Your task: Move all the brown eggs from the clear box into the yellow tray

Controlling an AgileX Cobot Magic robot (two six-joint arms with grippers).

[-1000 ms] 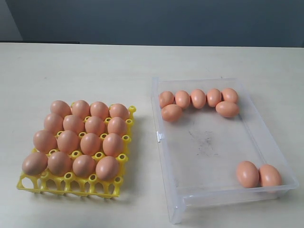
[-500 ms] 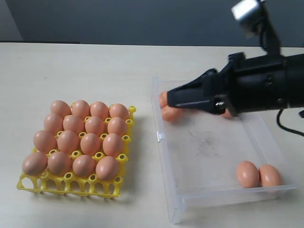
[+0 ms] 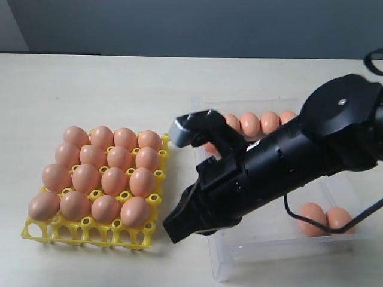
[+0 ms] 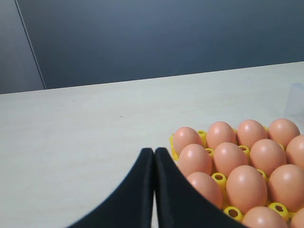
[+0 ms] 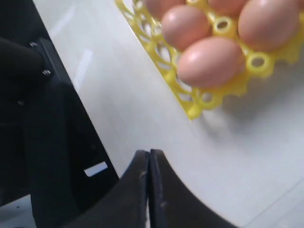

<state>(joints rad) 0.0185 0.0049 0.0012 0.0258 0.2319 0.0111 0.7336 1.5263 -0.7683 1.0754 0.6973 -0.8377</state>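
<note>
Several brown eggs (image 3: 96, 179) fill the yellow tray (image 3: 36, 231) on the left. More brown eggs (image 3: 249, 124) lie along the far wall of the clear box (image 3: 239, 251), and two (image 3: 338, 219) lie in its near right corner. My right arm stretches across the box and hides part of it. Its gripper (image 3: 172, 232) is shut and empty, low beside the tray's near right corner (image 5: 199, 107). Those right gripper (image 5: 149, 154) jaws are pressed together over bare table. My left gripper (image 4: 154, 151) is shut and empty, beside the tray's eggs (image 4: 247, 187); it is out of the exterior view.
The pale table runs to a dark wall at the back. A black structure (image 5: 42, 142) stands past the table edge in the right wrist view. A corner of the clear box (image 4: 297, 97) shows in the left wrist view.
My right arm came in from the right, swept over the clear box and dropped to the tray's near right corner. It now covers some eggs in the box. No egg has moved.
</note>
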